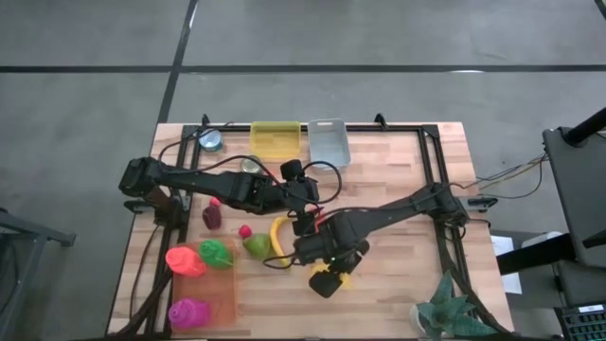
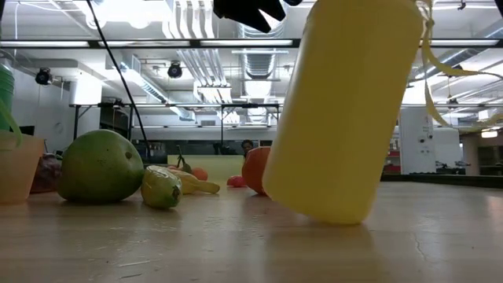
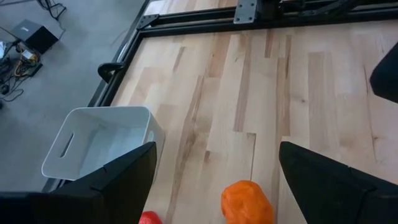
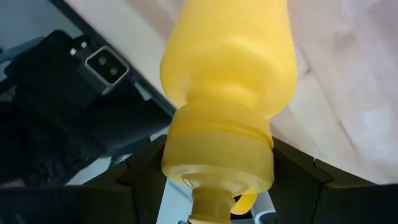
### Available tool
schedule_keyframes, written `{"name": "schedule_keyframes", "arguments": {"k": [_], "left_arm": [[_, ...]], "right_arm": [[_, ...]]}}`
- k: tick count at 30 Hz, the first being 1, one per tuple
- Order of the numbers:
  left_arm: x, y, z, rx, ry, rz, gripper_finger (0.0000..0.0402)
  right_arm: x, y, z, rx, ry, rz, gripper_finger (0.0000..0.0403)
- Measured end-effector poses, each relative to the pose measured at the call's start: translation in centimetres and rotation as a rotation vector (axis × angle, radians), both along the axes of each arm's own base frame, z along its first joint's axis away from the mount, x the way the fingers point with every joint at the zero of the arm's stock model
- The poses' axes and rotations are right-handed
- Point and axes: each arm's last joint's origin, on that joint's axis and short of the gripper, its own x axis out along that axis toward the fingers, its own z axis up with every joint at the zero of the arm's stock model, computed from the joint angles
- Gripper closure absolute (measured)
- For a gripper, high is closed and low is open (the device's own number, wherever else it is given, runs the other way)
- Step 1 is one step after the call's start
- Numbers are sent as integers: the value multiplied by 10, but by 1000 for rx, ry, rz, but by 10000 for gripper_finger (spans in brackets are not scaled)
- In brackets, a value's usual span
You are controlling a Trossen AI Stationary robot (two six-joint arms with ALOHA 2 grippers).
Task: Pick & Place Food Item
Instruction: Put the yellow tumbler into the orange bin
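The right gripper (image 4: 217, 180) is clamped on the neck of a yellow squeeze bottle (image 2: 346, 110), which fills the centre-right of the low view, tilted, with only its lower edge touching the wooden table (image 2: 236, 244); in the high view it sits low and just right of centre. It looks like light, smooth plastic, probably a little springy and slippery, so the ridged collar below the cap seems the surest hold. The left gripper (image 3: 214, 180) hangs open over bare boards near the centre of the high view, an orange food item (image 3: 247, 202) just ahead of it and a white bin (image 3: 99, 140) beside it. At the left of the low view lie a green pear (image 2: 100, 167) and a small yellow-green fruit (image 2: 161, 187), close enough to be knocked in a sweep that way.
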Motion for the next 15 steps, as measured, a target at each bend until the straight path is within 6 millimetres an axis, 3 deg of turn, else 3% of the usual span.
{"name": "schedule_keyframes", "arguments": {"k": [15], "left_arm": [[0,0,0,0,0,1,59]], "right_arm": [[2,1,-5,9,-8,-1,179]]}}
